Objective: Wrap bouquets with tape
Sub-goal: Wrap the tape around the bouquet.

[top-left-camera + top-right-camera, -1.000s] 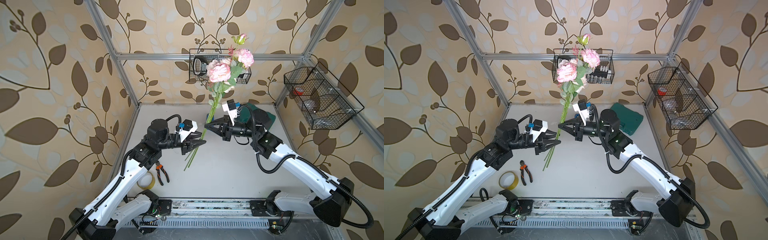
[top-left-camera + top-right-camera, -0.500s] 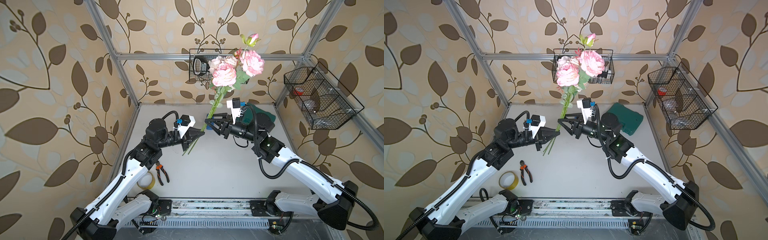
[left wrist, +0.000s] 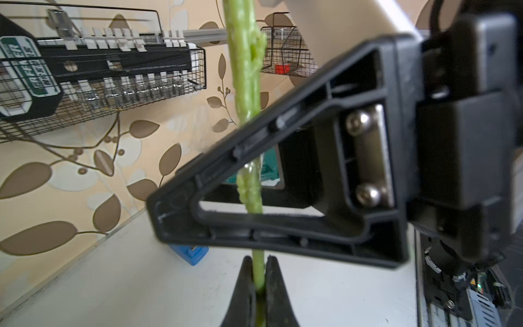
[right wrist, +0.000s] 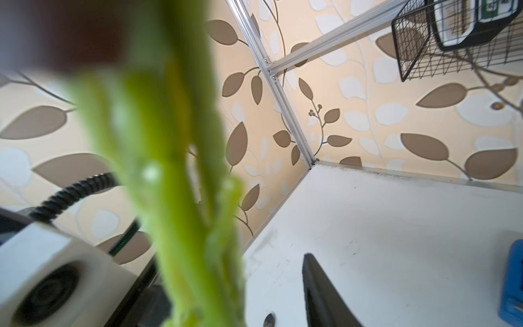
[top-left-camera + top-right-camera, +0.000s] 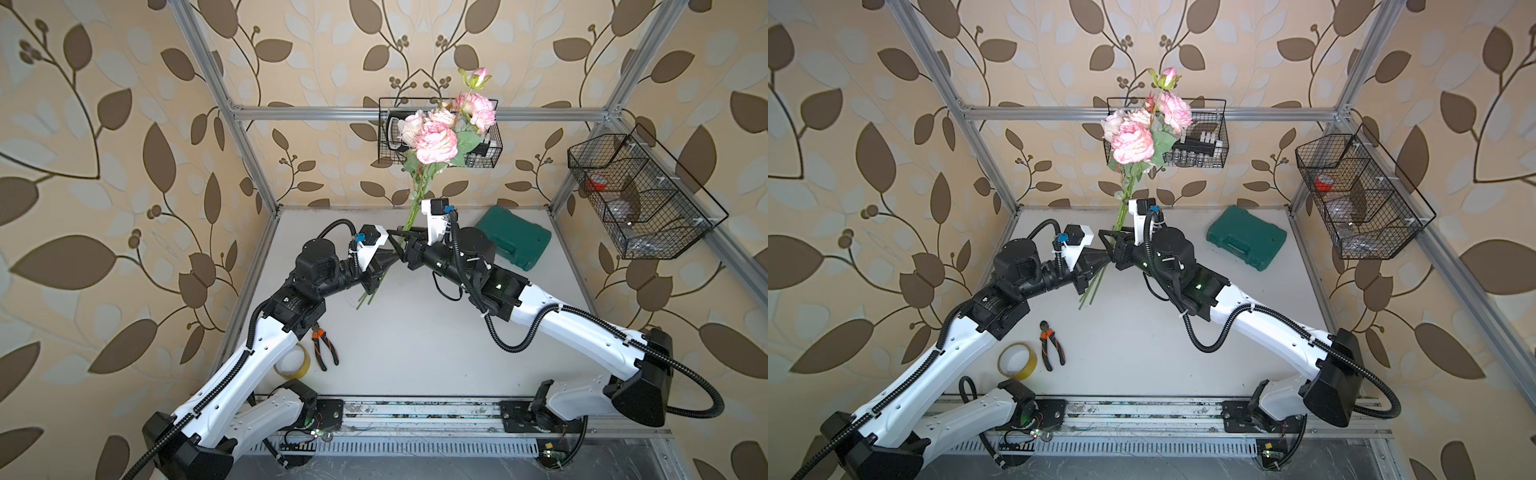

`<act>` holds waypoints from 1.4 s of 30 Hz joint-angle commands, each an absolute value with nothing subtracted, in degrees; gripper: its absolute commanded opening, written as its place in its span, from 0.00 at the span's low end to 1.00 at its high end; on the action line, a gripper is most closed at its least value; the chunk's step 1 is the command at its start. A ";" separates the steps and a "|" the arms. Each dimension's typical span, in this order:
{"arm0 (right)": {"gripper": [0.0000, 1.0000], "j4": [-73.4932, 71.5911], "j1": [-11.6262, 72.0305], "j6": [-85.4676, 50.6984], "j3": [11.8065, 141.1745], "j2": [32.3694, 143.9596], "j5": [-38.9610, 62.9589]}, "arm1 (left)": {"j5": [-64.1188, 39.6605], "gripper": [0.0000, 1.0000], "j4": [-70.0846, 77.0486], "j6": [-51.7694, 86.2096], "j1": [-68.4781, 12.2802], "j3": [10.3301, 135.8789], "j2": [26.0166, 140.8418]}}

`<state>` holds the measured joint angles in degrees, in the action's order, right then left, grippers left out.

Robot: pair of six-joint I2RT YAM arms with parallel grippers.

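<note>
Off-job items I log here:
- Green plastic case (image 5: pixel 1246 239), flat on the table, right of the jaws.
- Orange-handled pliers (image 5: pixel 1051 345) and tan tape ring (image 5: pixel 1029 368), just beside each other, left of the jaws toward the base rail.
- Black wire baskets: back wall (image 5: pixel 1221 145), beyond the jaws; side wall (image 5: pixel 1391 232), far right.

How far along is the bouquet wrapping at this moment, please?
Done: the bouquet is held blooms-up above the table. In hand: the left gripper is clamped on its stems, the right gripper open by them. Left: the blue tape dispenser sits untouched on the table; no tape shows on the stems.
</note>
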<state>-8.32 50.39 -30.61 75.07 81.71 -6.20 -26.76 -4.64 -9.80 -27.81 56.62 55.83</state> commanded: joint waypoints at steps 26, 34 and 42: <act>0.00 -19.62 46.30 -26.91 71.92 77.61 13.50 | -26.80 0.79 -5.14 -10.94 -28.48 55.63 54.32; 0.00 -25.78 45.46 -28.27 69.17 74.88 28.39 | -40.78 0.53 3.84 -5.91 -28.30 52.92 52.47; 0.09 -23.79 47.62 -26.84 68.02 73.14 11.13 | -40.01 0.00 4.26 -8.59 -28.30 53.00 50.95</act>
<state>-24.43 46.57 -27.09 68.93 74.94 20.40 -39.44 0.60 -6.57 -28.45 52.38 52.34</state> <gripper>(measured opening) 0.116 0.067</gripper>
